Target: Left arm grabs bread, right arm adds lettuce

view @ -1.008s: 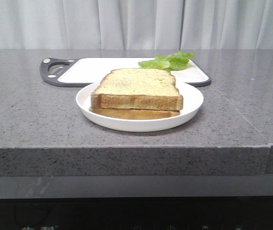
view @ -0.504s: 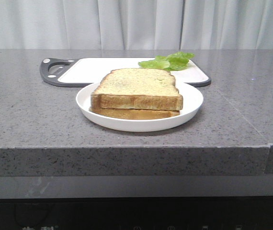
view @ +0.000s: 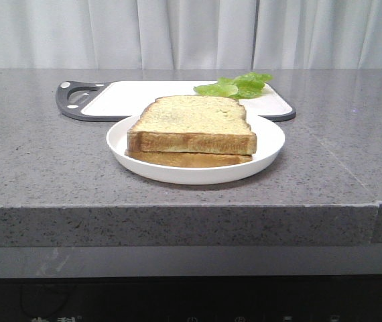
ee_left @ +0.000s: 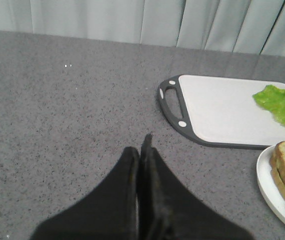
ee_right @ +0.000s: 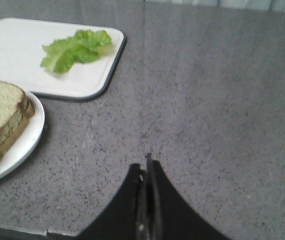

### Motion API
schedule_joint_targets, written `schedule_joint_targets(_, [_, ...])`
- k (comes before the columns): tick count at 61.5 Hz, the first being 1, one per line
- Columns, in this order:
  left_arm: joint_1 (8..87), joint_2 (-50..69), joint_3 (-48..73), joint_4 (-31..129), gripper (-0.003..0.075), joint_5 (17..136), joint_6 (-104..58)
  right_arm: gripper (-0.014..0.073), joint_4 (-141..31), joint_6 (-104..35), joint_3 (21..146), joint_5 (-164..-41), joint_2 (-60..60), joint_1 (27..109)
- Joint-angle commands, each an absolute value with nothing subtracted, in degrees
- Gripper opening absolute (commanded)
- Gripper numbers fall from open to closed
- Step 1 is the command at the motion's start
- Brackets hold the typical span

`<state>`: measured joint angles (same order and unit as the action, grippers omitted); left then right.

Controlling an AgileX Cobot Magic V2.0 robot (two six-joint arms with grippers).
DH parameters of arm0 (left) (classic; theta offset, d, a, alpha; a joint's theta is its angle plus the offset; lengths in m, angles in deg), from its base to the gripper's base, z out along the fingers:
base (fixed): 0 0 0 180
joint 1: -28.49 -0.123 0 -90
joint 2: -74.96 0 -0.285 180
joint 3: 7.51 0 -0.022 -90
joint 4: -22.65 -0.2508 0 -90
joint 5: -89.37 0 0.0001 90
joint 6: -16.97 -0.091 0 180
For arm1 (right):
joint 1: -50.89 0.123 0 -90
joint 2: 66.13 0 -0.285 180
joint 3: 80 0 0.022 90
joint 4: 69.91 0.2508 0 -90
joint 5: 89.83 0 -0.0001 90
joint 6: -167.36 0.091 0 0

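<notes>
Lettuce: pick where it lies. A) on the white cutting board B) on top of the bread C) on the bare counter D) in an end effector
A: the lettuce rests on the far right part of the cutting board, behind the plate of bread.

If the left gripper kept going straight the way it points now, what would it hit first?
Probably nothing soon: the left gripper, fingers together, points over bare countertop toward the curtain. The cutting board lies off to the side, though depth is unclear.

Lower slice (view: 189,159) mostly hidden under bread (view: 192,123)
</notes>
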<state>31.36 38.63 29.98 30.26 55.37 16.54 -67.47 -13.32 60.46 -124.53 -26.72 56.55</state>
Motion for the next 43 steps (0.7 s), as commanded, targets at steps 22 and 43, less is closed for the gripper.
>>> schedule_joint_targets(22, [31.4,26.8,27.7,31.3,0.013,57.6,17.0,-0.0037,-67.9,-13.4,62.3,-122.4,-16.0,56.2])
schedule_joint_targets(43, [32.7,16.1,21.8,51.8,0.0492,48.6,3.8,0.0383,-67.8,-13.4,62.3,-123.3,-14.4,56.2])
